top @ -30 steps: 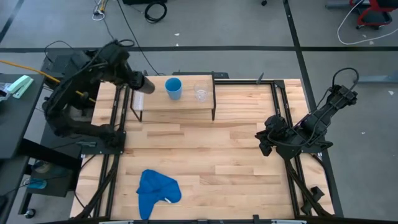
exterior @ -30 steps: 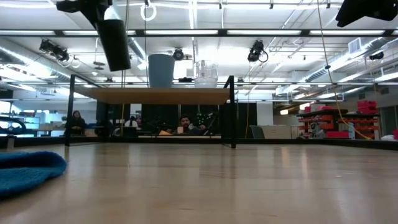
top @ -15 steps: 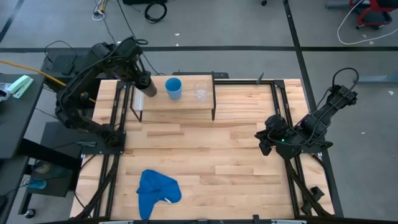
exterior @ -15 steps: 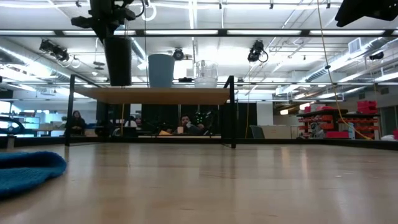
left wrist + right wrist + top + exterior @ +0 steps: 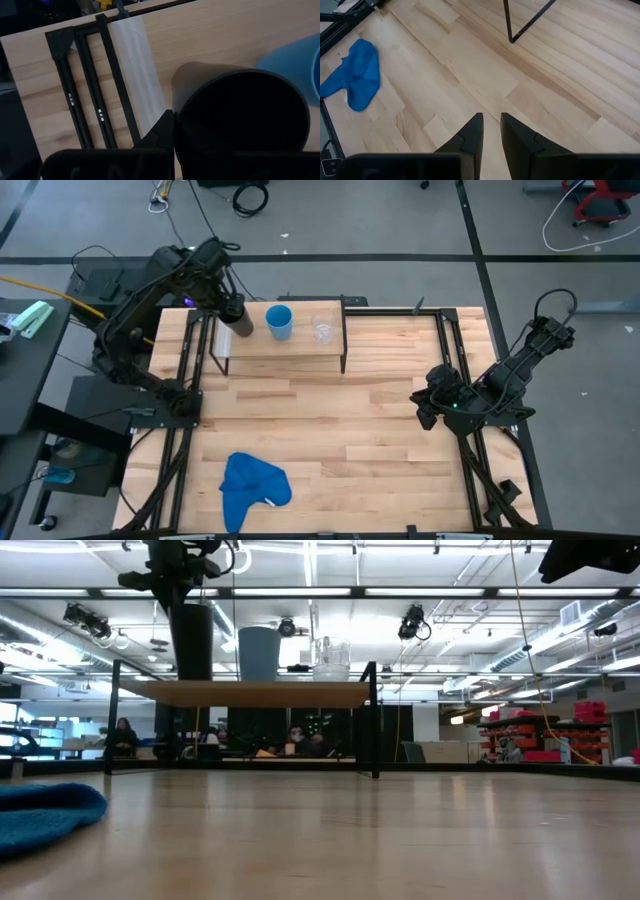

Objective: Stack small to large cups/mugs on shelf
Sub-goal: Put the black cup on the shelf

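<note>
Three cups are in play, all at the shelf (image 5: 300, 345), a low light-wood board on thin black legs standing at the far edge of the wooden table (image 5: 380, 440). Black cup (image 5: 241, 326): tall cylinder, upright, at the shelf's left end; in the low view its base meets the shelf's top edge, though whether it bears on the board or hangs just above cannot be told. Left gripper (image 5: 232, 311) comes down on it from above and has it clamped, fingers closed against the cup; the left wrist view shows the cup's dark open mouth (image 5: 240, 120) right at the fingers, the shelf's pale end and black frame behind. Light-blue cup (image 5: 279, 321): upright on the shelf, just beside the black one toward the middle, apart from it. Clear cup (image 5: 323, 330): smallest, upright, near the shelf's right end, beside the blue one with a gap between. Right gripper (image 5: 428, 402) waits well apart, raised near the table's right edge, fingers (image 5: 472, 131) nearly together with a narrow slit between them, holding nothing. Blue cloth (image 5: 252, 485) lies crumpled near the table's front-left corner. Seated people show in the room behind the shelf.
</note>
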Motion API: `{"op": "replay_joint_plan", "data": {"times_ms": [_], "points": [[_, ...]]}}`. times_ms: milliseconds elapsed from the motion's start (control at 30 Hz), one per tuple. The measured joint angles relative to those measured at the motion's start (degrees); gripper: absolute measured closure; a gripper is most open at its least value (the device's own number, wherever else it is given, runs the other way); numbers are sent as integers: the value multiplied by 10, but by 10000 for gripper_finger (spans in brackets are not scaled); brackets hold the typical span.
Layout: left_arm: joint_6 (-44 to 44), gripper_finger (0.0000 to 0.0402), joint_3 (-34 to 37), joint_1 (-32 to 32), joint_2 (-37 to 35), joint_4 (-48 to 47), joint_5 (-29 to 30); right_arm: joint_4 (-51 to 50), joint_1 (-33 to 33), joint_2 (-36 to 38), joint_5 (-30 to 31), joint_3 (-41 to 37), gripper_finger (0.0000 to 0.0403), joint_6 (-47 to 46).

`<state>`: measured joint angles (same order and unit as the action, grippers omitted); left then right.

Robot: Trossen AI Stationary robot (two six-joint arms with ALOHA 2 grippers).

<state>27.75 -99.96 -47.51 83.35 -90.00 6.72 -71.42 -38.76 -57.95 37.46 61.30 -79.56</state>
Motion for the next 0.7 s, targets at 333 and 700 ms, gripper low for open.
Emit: {"op": "replay_joint_plan", "data": {"times_ms": [333, 700], "points": [[-3, 393, 0, -1, 29, 0, 0, 0, 0, 0, 4, 0, 330, -4], [-5, 389, -1, -1, 29, 0, 0, 0, 0, 0, 4, 0, 330, -4]]}}
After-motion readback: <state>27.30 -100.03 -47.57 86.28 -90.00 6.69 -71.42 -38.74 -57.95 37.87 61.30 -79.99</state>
